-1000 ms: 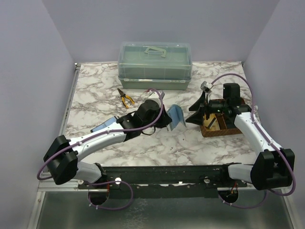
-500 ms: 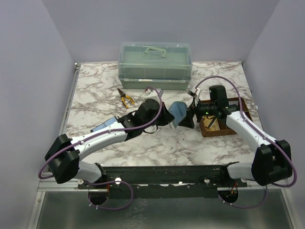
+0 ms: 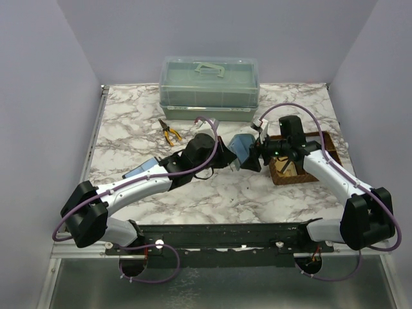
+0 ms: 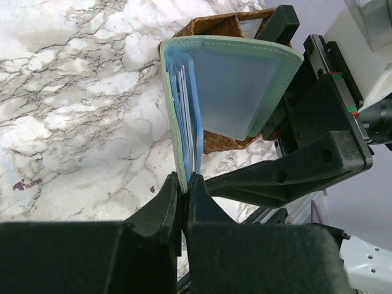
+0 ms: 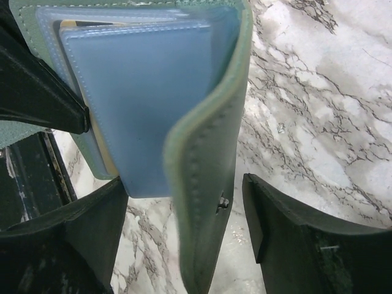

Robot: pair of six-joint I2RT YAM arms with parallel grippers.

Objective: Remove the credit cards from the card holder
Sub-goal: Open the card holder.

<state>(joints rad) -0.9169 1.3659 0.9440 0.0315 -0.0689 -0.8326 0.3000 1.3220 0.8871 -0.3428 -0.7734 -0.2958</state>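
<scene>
The grey-green card holder (image 3: 241,149) hangs open above the table centre, its blue plastic sleeves fanned out. My left gripper (image 3: 226,159) is shut on the lower edge of one cover (image 4: 181,153), as the left wrist view shows (image 4: 184,180). My right gripper (image 3: 252,154) is open, its fingers straddling the other green cover flap (image 5: 208,153) with a gap on the right side (image 5: 184,187). A yellow edge of a credit card (image 5: 109,160) shows behind a blue sleeve (image 5: 135,92); the rest of the credit cards are hidden in the sleeves.
A brown woven basket (image 3: 302,172) sits just right of the holder under the right arm. A translucent green lidded box (image 3: 209,87) stands at the back. Yellow-handled pliers (image 3: 170,133) lie left of centre. A blue flat item (image 3: 145,166) pokes out beneath the left arm.
My right gripper swung left from over the basket to the card holder and its jaws have narrowed around the free flap. The left gripper kept its hold, shifting slightly.
</scene>
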